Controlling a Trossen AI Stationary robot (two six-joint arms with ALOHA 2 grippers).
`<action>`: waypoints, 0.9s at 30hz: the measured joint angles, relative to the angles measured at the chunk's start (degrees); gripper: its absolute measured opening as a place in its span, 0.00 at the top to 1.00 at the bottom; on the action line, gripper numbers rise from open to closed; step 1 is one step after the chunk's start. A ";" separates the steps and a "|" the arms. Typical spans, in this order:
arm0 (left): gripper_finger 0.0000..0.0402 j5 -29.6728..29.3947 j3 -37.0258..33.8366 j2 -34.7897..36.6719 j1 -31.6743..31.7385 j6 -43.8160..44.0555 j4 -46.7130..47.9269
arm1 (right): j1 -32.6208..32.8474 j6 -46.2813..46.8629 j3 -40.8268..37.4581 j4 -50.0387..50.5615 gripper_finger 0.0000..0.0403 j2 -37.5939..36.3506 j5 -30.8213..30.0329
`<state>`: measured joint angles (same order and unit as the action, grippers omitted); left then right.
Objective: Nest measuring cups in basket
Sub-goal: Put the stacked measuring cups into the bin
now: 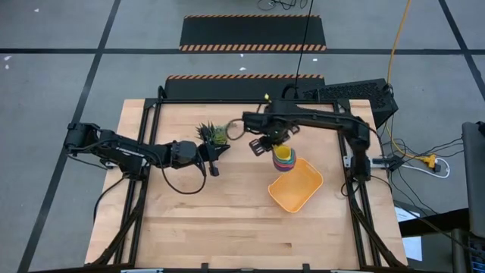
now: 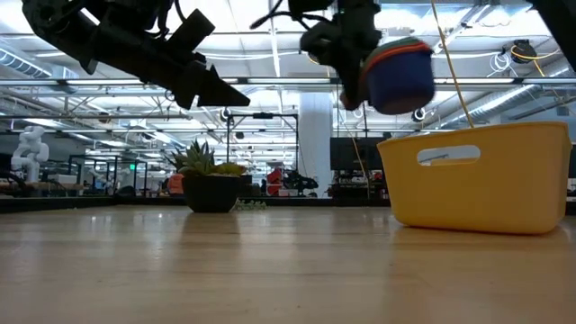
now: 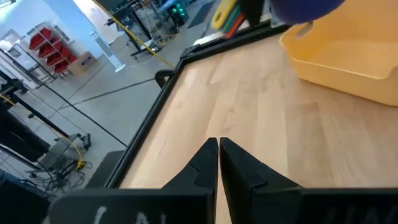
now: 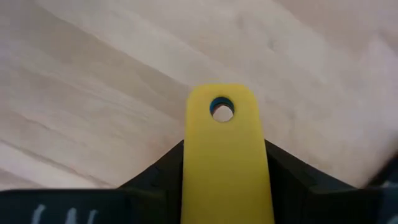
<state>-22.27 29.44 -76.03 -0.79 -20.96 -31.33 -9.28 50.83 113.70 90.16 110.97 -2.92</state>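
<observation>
The measuring cups are nested in one stack, dark blue outermost with red and green rims showing. The stack hangs in the air over the far-left corner of the orange-yellow basket, which stands flat on the table. My right gripper is shut on the stack's handles. My left gripper is shut and empty, hovering left of the basket near the potted plant; its wrist view shows the closed fingertips above bare wood, with the basket beyond. My right gripper pinches the stacked handles between its two fingers; the yellow handle lies on top, with its hole end sticking out past the fingertips. The fingers lie along the handle, at its two long edges. The stack is lifted clear, roughly upright.
A small spiky potted plant stands on the table left of the right gripper and just beyond the left gripper. Bare wood lies across the near half of the table. The table's black frame edge runs along the far side.
</observation>
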 joint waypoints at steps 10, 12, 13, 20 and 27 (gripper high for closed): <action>0.95 4.20 -0.01 0.00 -0.38 2.84 7.28 | 5.18 19.93 -21.11 -1.18 0.64 -12.18 0.07; 0.95 4.73 -0.03 0.00 -0.77 3.73 8.21 | 6.16 24.53 -24.15 -3.75 0.64 -14.97 -0.92; 0.95 4.76 -0.03 0.00 -0.98 4.18 8.66 | 6.63 26.66 -25.45 -5.15 0.64 -16.30 -2.12; 0.95 4.91 -0.03 0.00 -2.47 9.71 14.11 | 7.87 37.90 -33.28 -12.51 0.65 -21.75 -4.78; 0.95 4.89 -0.03 0.00 -4.69 11.95 18.38 | 9.64 47.70 -35.92 -14.22 0.65 -21.67 -4.78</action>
<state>-17.39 29.41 -76.03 -5.49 -9.02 -12.95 0.36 98.54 77.78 75.94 89.30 -7.71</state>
